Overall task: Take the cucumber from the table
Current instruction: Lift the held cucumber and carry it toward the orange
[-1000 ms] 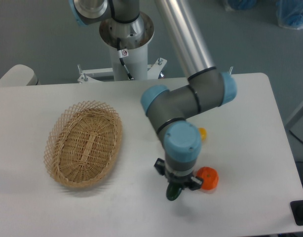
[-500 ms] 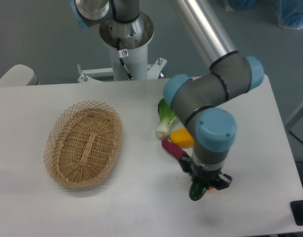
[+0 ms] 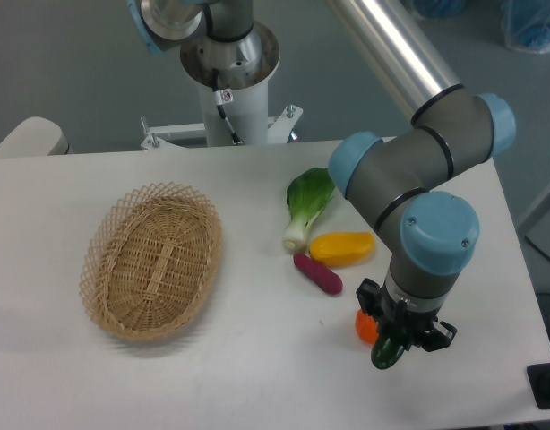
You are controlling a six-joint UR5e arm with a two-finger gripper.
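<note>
Fixed overhead-angled camera, single view. Large flat white table [image 3: 257, 376] w/ rounded corners, filling most of frame; grey floor beyond.

Left side: oval woven wicker basket [image 3: 152, 260], light tan, open weave at the rim, nothing visible inside.

Centre-right: small cluster of vegetables. Leafy light-green bok choy [image 3: 306, 206] w/ pale stalk end pointing toward the viewer. Just beside its stalk end, a glossy yellow oblong pepper [image 3: 342, 248] lying sideways. Just left of and below that, a short purple-red eggplant [image 3: 318, 273], angled, near the pepper (touching or not: cannot tell).

Right side, front: grey UR5e arm w/ light-blue joint caps [image 3: 418, 197], coming down from top of frame, wrist pointing straight down. Black two-finger gripper [image 3: 393, 339] under the wrist, well above the tabletop near the front edge. Fingers closed in on the long, slim, dark green glossy cucumber [image 3: 383, 352], held roughly upright w/ rounded lower end poking out below the fingers; upper part hidden by wrist. Cucumber's lower end hangs well clear of the table.

Just left of the gripper, partly hidden behind it: small round orange object [image 3: 365, 326] on the table, well apart from the basket.

Back: white arm pedestal [image 3: 228, 98] w/ metal base bracket.
</note>
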